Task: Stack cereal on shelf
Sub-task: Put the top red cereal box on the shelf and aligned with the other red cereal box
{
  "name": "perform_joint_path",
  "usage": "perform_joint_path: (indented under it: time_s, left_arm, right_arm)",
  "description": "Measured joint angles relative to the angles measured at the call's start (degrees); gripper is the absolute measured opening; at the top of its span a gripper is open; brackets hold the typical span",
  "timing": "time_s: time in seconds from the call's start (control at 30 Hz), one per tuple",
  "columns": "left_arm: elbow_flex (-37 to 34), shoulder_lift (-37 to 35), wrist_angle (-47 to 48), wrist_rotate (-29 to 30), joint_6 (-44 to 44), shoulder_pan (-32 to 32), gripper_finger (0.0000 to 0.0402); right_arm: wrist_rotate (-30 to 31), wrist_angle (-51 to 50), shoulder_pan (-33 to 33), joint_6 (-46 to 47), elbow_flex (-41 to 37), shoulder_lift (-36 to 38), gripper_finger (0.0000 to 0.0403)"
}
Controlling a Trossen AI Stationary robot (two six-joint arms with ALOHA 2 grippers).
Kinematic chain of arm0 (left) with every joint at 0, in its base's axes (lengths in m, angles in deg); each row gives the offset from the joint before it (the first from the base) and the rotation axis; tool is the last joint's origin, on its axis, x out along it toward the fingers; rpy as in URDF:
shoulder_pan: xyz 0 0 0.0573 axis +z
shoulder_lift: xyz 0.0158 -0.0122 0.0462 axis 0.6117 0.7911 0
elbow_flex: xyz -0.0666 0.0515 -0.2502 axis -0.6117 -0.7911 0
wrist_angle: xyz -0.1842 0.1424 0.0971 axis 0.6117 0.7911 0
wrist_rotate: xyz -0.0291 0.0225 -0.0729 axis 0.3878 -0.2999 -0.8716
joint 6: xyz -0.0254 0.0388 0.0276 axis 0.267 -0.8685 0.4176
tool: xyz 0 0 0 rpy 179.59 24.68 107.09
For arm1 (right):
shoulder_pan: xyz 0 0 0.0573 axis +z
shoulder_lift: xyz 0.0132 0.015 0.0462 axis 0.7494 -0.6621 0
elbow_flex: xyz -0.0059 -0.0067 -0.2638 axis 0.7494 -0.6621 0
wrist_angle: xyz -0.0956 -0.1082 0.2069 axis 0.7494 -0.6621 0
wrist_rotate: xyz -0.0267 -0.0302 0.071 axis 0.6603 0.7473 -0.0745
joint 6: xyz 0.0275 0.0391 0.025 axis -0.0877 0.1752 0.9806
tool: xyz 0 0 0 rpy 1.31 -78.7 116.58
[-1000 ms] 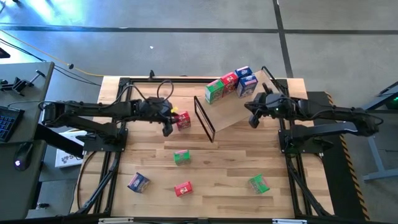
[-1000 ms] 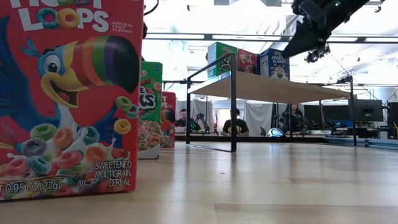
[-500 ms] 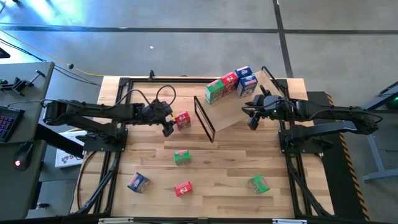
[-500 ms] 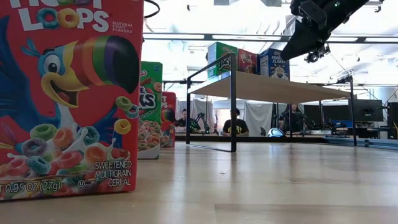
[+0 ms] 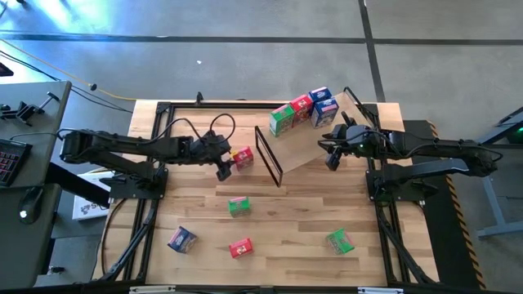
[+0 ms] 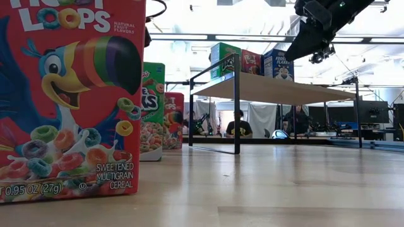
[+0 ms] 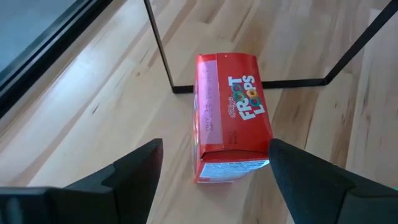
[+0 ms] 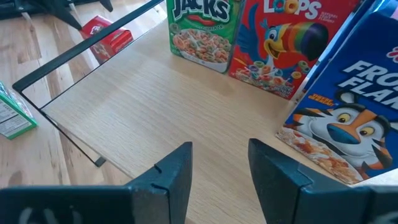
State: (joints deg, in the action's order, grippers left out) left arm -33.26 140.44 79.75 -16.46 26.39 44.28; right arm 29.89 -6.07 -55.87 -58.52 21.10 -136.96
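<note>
A red cereal box (image 7: 230, 118) rests on the tabletop beside the shelf's black wire frame (image 7: 249, 84). My left gripper (image 7: 214, 155) is open, with its fingers above and just short of the box's near end. In the high view this gripper (image 5: 223, 170) is just left of the box (image 5: 242, 156). The shelf (image 5: 306, 147) is a tilted light board carrying a green box (image 8: 202, 31), a red box (image 8: 280, 43) and a blue box (image 8: 348, 124). My right gripper (image 8: 221, 168) hangs open over the board's bare part, holding nothing.
Loose boxes lie on the near half of the table: green (image 5: 239, 206), blue (image 5: 181, 238), red (image 5: 241, 247) and green (image 5: 340, 240). A second blue box (image 5: 320, 95) stands at the shelf's far end. People sit in the room behind (image 6: 238, 123).
My left hand has tipped and sunk slightly beside the red box. That box has turned a little on the table and shows a broader face in the low view. My right arm has kept still.
</note>
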Motion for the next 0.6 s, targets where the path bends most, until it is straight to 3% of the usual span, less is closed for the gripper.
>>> perform_joint_path:
  time_s: [0.27, 0.6]
  left_arm:
    - [-0.1, -0.8, 0.3, -2.3, 3.0, 0.0, 0.0297]
    - [-0.1, 0.8, 0.1, -1.1, 2.9, 0.2, 0.0301]
  right_arm:
    - [0.0, 0.0, 0.0, -0.4, 0.0, 0.0, 0.0146]
    - [0.1, 0.0, 0.0, -0.4, 0.0, 0.0, 0.0146]
